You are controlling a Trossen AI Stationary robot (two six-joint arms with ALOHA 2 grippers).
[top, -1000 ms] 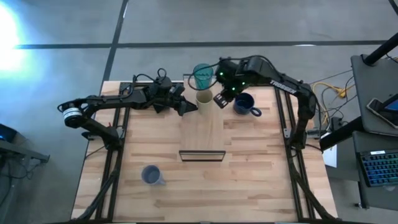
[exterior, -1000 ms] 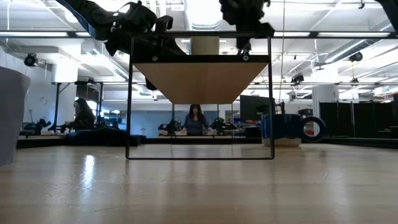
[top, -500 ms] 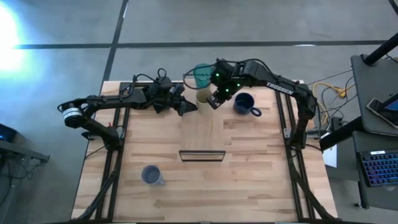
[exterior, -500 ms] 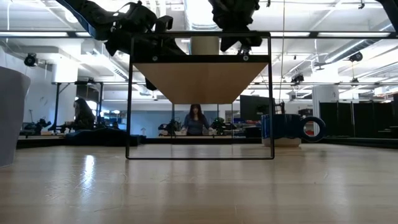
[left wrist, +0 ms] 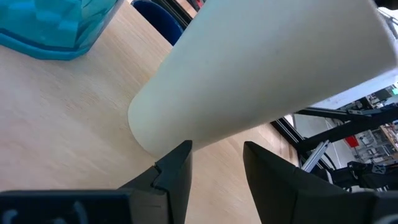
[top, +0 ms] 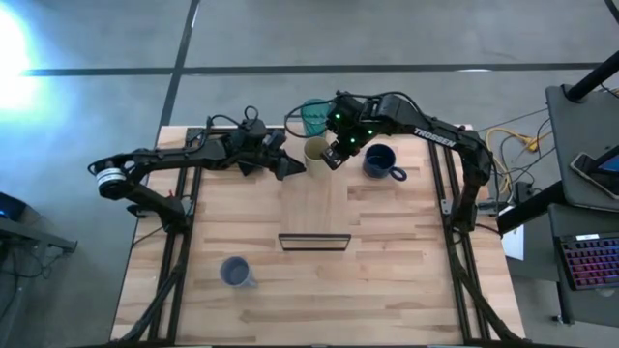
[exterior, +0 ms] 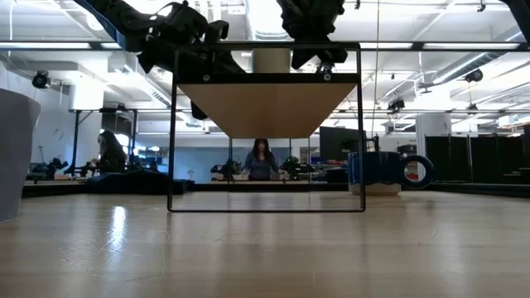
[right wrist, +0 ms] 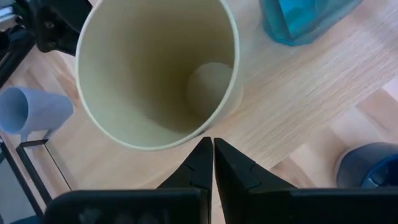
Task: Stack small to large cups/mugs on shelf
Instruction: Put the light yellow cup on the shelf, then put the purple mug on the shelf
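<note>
The small cream-yellow cup (top: 315,150) stands upright on its base near the far end of the light wood shelf (top: 314,208). It also shows in the low view (exterior: 272,60). The teal tumbler (top: 313,116) stands on the shelf just behind it. My left gripper (top: 296,168) is open, level, at the cup's lower wall (left wrist: 186,106) from the left. My right gripper (top: 334,155) is shut, pointing down beside the cup's rim (right wrist: 180,144) on its right side. The navy mug (top: 379,161) and the blue-grey mug (top: 234,272) stand on the table. My left gripper has one fingertip (left wrist: 184,149) right at the foot of the cream cup's wall (left wrist: 155,140); I cannot tell whether it touches. My right gripper has its shut fingertips (right wrist: 208,146) at the outer side of the cup's rim, coming from above; I cannot tell whether they touch.
The shelf stands on a thin dark frame (exterior: 174,132) above the slatted tabletop (top: 387,251). The navy mug (exterior: 377,172) is close to my right arm. The blue-grey mug (exterior: 12,153) is near the front left. People sit in the room beyond (exterior: 260,161).
My right gripper has gone toward the table's left, up to the cream cup's rim, then kept still. The cup stays on the shelf.
</note>
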